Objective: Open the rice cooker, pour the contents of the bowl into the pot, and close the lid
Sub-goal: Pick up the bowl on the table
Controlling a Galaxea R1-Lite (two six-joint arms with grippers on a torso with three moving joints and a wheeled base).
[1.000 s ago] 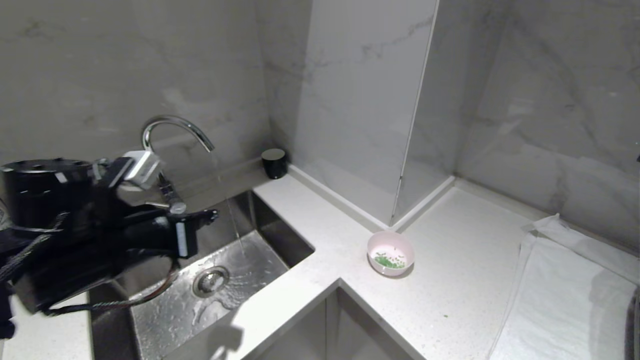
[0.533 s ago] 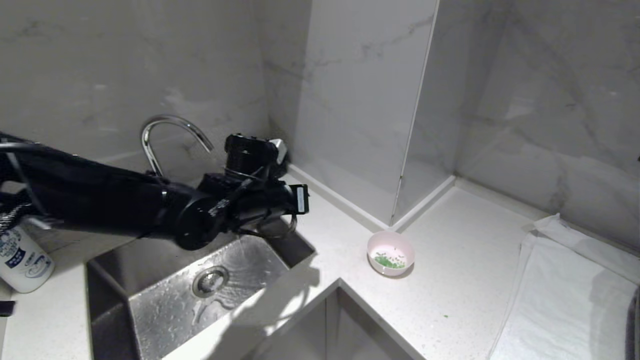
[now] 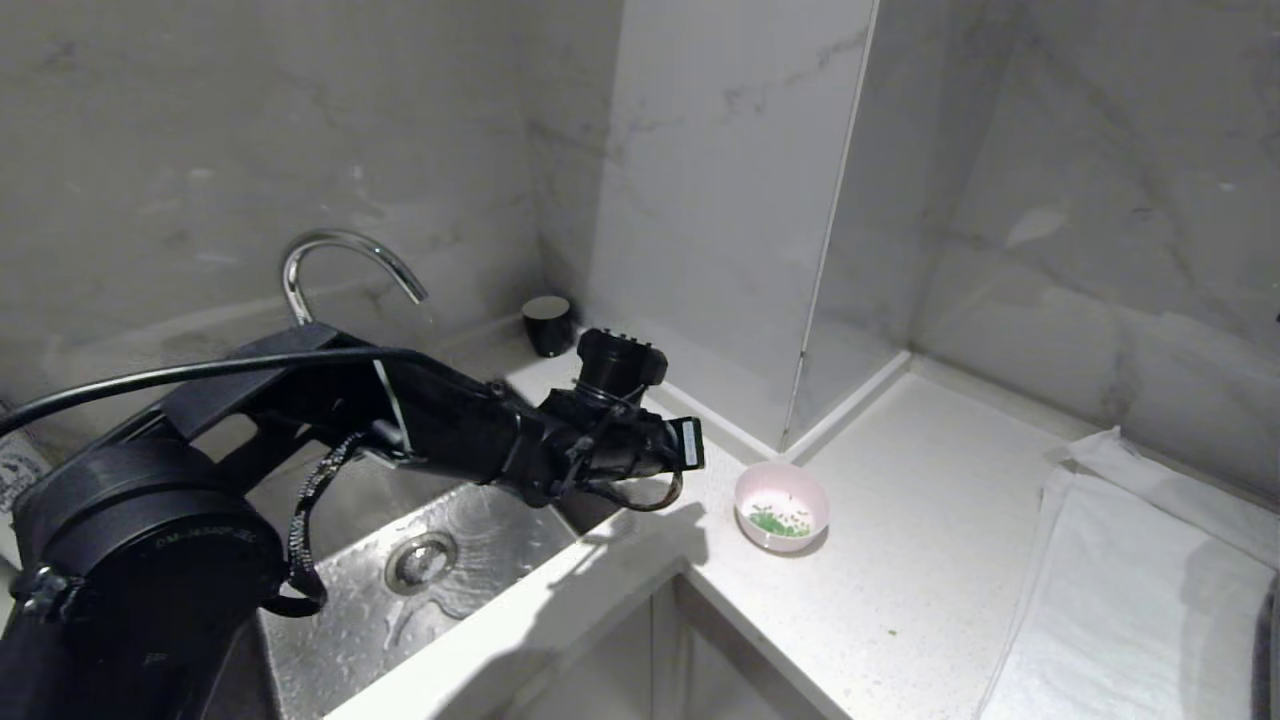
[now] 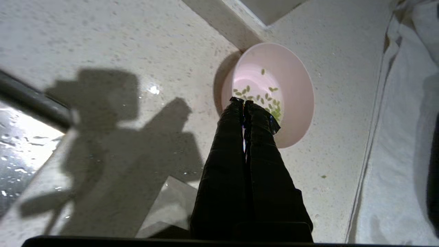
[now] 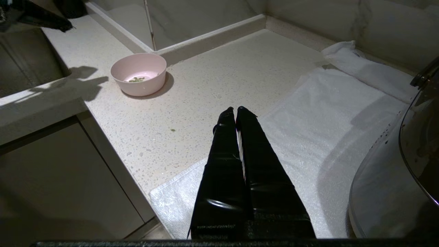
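The small pink bowl (image 3: 781, 505) stands on the speckled white counter (image 3: 900, 560) near the wall corner, with a scatter of green bits (image 3: 778, 520) inside. My left arm reaches across the sink corner, and its wrist (image 3: 660, 450) is just left of the bowl. In the left wrist view the left gripper (image 4: 244, 101) is shut and empty, its tips hanging over the near rim of the bowl (image 4: 295, 79) and the green bits (image 4: 272, 90). The right gripper (image 5: 236, 109) is shut and empty above the counter beside the towel. What looks like part of the rice cooker shows at the right edge of the right wrist view.
A wet steel sink (image 3: 440, 570) with a curved faucet (image 3: 340, 250) lies at left, a black cup (image 3: 549, 325) behind it. A white towel (image 3: 1130, 600) covers the counter at right. A shiny rounded vessel (image 5: 387, 192) sits on the towel. One stray green bit (image 5: 172, 130) lies on the counter.
The left arm has swung from over the sink to the right and stretched out toward the bowl, its gripper staying shut. The bowl and the right gripper have not moved.
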